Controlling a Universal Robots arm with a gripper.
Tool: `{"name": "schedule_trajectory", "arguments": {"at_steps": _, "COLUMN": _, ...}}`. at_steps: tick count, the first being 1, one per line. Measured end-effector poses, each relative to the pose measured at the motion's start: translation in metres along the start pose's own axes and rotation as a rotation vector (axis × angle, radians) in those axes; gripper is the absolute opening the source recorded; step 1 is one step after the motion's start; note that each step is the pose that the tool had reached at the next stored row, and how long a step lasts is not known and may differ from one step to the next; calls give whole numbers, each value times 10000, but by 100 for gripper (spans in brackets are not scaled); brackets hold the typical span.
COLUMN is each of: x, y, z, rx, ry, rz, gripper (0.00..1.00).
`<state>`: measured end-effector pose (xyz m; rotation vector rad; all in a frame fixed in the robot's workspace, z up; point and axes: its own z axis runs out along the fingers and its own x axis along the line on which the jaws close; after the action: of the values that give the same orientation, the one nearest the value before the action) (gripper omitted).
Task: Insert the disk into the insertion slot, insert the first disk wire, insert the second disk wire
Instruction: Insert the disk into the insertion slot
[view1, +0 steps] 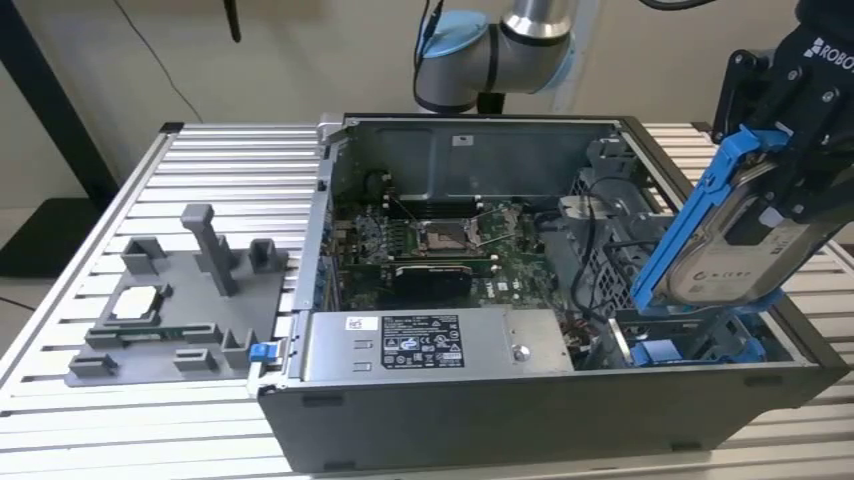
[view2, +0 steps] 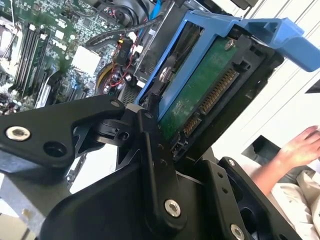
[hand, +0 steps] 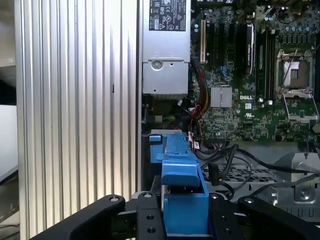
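The gripper's jaws are clamped on the disk, which is held tilted with its lower end just over the slot. The slot sits in the open case, which also holds the motherboard and power supply.

The gripper hangs above the open case on the exterior view's right. Its black fingers are clamped on the tilted disk. The arm's blue-capped joint stands beyond the far edge.
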<state>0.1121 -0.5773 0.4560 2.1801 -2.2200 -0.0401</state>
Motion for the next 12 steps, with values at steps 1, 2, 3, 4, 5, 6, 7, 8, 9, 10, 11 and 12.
{"name": "schedule_trajectory", "arguments": {"at_steps": 1, "x": 0, "y": 0, "z": 3, "rx": 0, "ry": -1, "rz": 0, "gripper": 0}}
{"name": "schedule_trajectory", "arguments": {"at_steps": 2, "x": 0, "y": 0, "z": 6, "rx": 0, "ry": 1, "rz": 0, "gripper": 0}}
{"name": "schedule_trajectory", "arguments": {"at_steps": 3, "x": 0, "y": -1, "z": 9, "rx": 0, "ry": 1, "rz": 0, "gripper": 0}}
{"name": "schedule_trajectory", "arguments": {"at_steps": 4, "x": 0, "y": -1, "z": 12, "rx": 0, "ry": 1, "rz": 0, "gripper": 0}}
{"name": "schedule_trajectory", "arguments": {"at_steps": 5, "x": 0, "y": -1, "z": 12, "rx": 0, "ry": 1, "rz": 0, "gripper": 0}}
{"name": "schedule_trajectory", "arguments": {"at_steps": 6, "x": 0, "y": -1, "z": 12, "rx": 0, "ry": 3, "rz": 0, "gripper": 0}}
{"name": "schedule_trajectory", "arguments": {"at_steps": 7, "x": 0, "y": -1, "z": 13, "rx": 0, "ry": 3, "rz": 0, "gripper": 0}}
{"name": "schedule_trajectory", "arguments": {"at_steps": 8, "x": 0, "y": -1, "z": 13, "rx": 0, "ry": 2, "rz": 1, "gripper": 0}}
{"name": "schedule_trajectory", "arguments": {"at_steps": 9, "x": 0, "y": -1, "z": 14, "rx": 0, "ry": 2, "rz": 0, "gripper": 0}}
{"name": "schedule_trajectory", "arguments": {"at_steps": 10, "x": 0, "y": -1, "z": 16, "rx": 0, "ry": 1, "rz": 0, "gripper": 0}}
{"name": "schedule_trajectory", "arguments": {"at_steps": 11, "x": 0, "y": -1, "z": 19, "rx": 0, "ry": -1, "rz": 0, "gripper": 0}}
{"name": "schedule_trajectory", "arguments": {"at_steps": 12, "x": 0, "y": -1, "z": 23, "rx": 0, "ry": 0, "rz": 0, "gripper": 0}}
